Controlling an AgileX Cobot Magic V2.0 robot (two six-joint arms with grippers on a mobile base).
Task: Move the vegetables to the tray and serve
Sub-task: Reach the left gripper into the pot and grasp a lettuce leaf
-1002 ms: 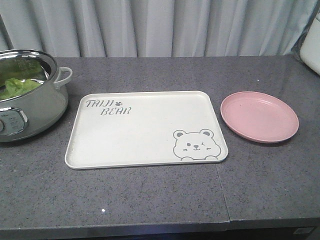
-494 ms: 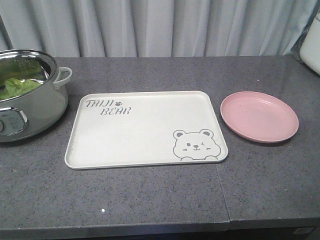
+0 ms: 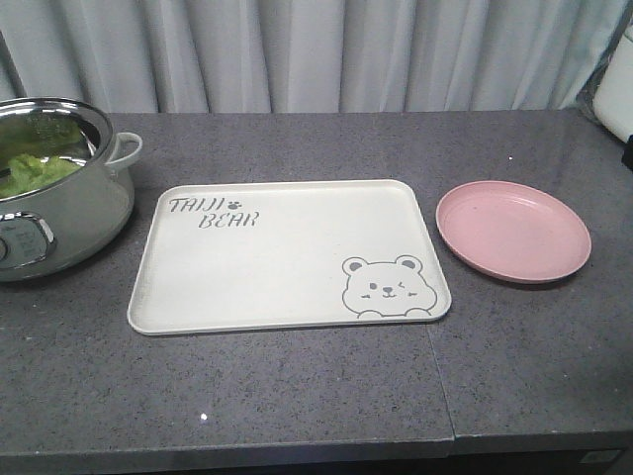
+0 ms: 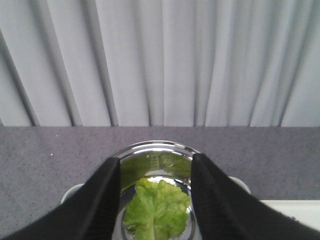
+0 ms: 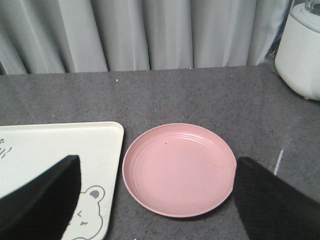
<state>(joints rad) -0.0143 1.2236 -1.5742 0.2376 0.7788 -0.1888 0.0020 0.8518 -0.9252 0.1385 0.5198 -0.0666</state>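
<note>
A grey table [image 3: 297,396] carries everything. The cream tray [image 3: 287,287] lies at its centre, bare. A steel pot [image 3: 79,218] stands at the tray's 9 o'clock, near but apart from it. A pink plate [image 3: 514,233] sits at the tray's 3 o'clock, just beside it. The lettuce [image 4: 157,210] lies inside the pot. The left claw [image 4: 155,162] hangs spread above the pot, the leaf showing between its fingers. The right claw [image 5: 156,161] is spread wide short of the plate.

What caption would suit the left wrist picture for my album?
Open left fingers hover above a lettuce leaf in a steel pot.
</note>
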